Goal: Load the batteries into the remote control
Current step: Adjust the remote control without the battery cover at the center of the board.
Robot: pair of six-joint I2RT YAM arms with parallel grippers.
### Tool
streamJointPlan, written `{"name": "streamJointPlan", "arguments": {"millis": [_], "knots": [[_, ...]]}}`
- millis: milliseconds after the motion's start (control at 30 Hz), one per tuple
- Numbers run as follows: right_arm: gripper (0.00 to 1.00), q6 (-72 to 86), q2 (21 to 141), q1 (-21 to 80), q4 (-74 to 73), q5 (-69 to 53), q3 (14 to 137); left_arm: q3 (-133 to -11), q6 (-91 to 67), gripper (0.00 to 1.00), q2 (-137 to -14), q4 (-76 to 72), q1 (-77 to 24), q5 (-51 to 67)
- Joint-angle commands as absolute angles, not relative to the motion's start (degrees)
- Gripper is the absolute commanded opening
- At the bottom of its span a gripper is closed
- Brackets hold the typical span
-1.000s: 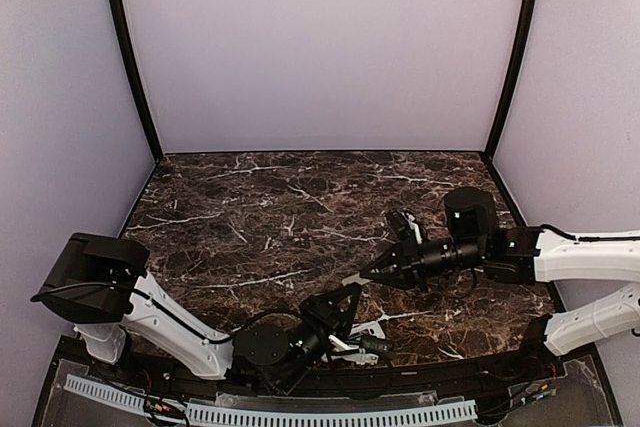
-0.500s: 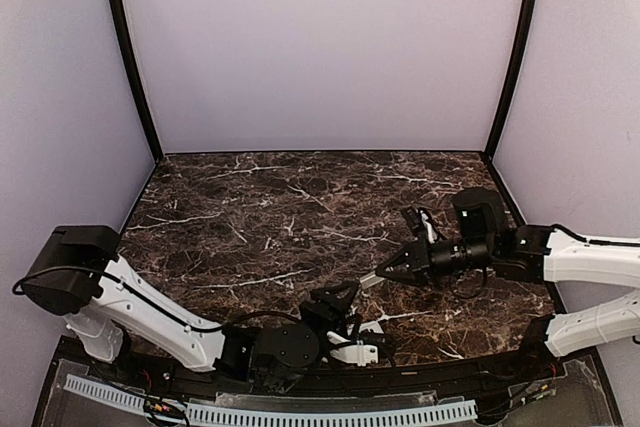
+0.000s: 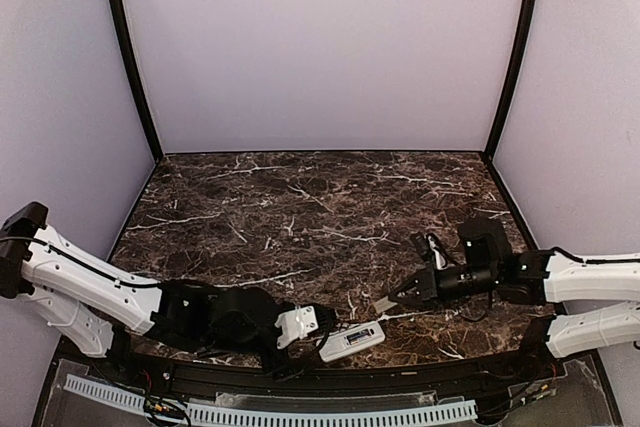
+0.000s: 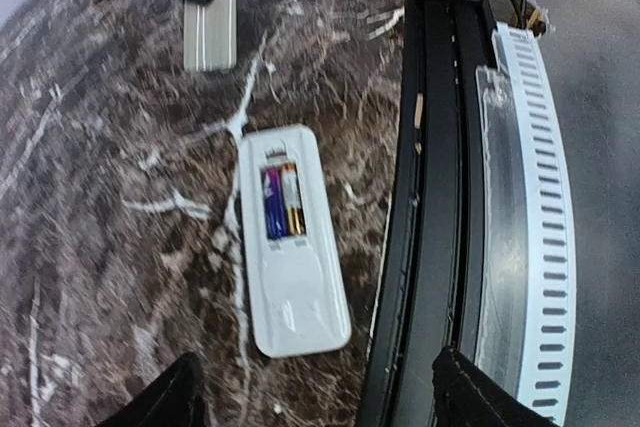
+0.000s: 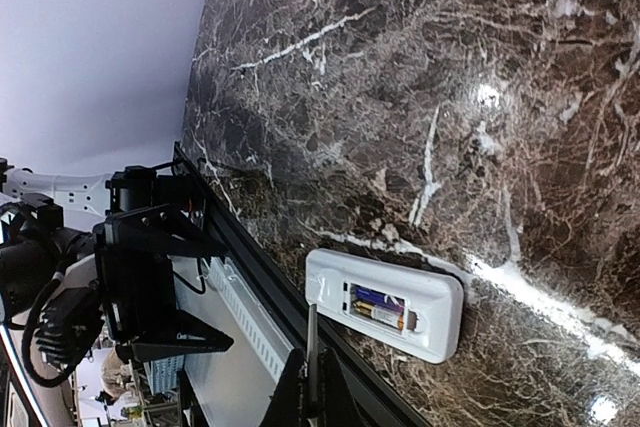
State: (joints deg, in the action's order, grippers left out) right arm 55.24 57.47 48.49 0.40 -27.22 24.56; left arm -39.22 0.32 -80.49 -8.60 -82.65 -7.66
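Left arm (image 3: 90, 282) comes in low from the left side, stretched along the near edge of the dark marbled surface (image 3: 300, 197). Left fingers (image 4: 170, 402) are spread wide with nothing between them, and in the top view one of them reaches over the left end of the remote control (image 4: 290, 247), not touching it. Remote control lies flat on the surface with its back up, close to the near edge and just beside the black rail (image 4: 425, 197), slightly angled to it. It sits between the two sets of fingers. Its recessed compartment is uncovered. The batteries (image 4: 282, 203), two of them, lie side by side inside the recess, lengthwise along the remote, one looking purplish and one orange. The right wrist view shows the same pair seated in the recess. Past the rail runs a white slotted strip (image 4: 525, 207), off the surface. Right of the remote, the right fingers (image 5: 300, 402) are pinched together on a flat grey piece (image 4: 210, 32). It sticks out past the fingertips toward the remote, near it but apart. Cannot tell whether the piece's free end touches the surface. Right arm (image 3: 590, 277) reaches in low from the right edge. Plain pale purple walls (image 3: 320, 47) stand behind and at both sides.
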Motion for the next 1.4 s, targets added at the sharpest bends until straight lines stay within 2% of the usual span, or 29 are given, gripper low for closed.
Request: {"name": "streamJointPlan", "arguments": {"millis": [0, 167, 467, 800, 900, 1133, 1367], "knots": [[0.00, 56.32, 56.35, 50.92, 9.83, -25.99, 19.84, -38.03, -10.56, 0.78, -84.45, -7.08, -82.88, -3.94], [0.00, 58.38, 57.27, 53.99, 15.48, -23.47, 15.68, -39.75, -10.01, 0.80, -93.23, -7.77, -82.88, -7.70], [0.00, 57.57, 60.93, 55.09, 20.07, -24.11, 13.29, -39.82, -9.74, 0.81, -97.51, -12.33, -82.32, -7.57], [0.00, 57.63, 72.46, 55.44, 30.62, -28.71, 14.26, -40.90, -10.07, 0.66, -100.05, -14.48, -81.77, -5.50], [0.00, 57.05, 73.78, 55.41, 30.67, -28.81, 14.67, -40.95, -10.47, 0.62, -100.42, -14.84, -81.54, -5.89], [0.00, 56.87, 73.63, 55.45, 30.52, -28.50, 14.61, -42.94, -11.73, 0.60, -101.82, -14.97, -81.21, -7.22], [0.00, 58.38, 75.98, 55.73, 34.35, -28.99, 13.70, -44.67, -11.36, 0.47, -104.36, -13.58, -81.21, -6.82]]}}
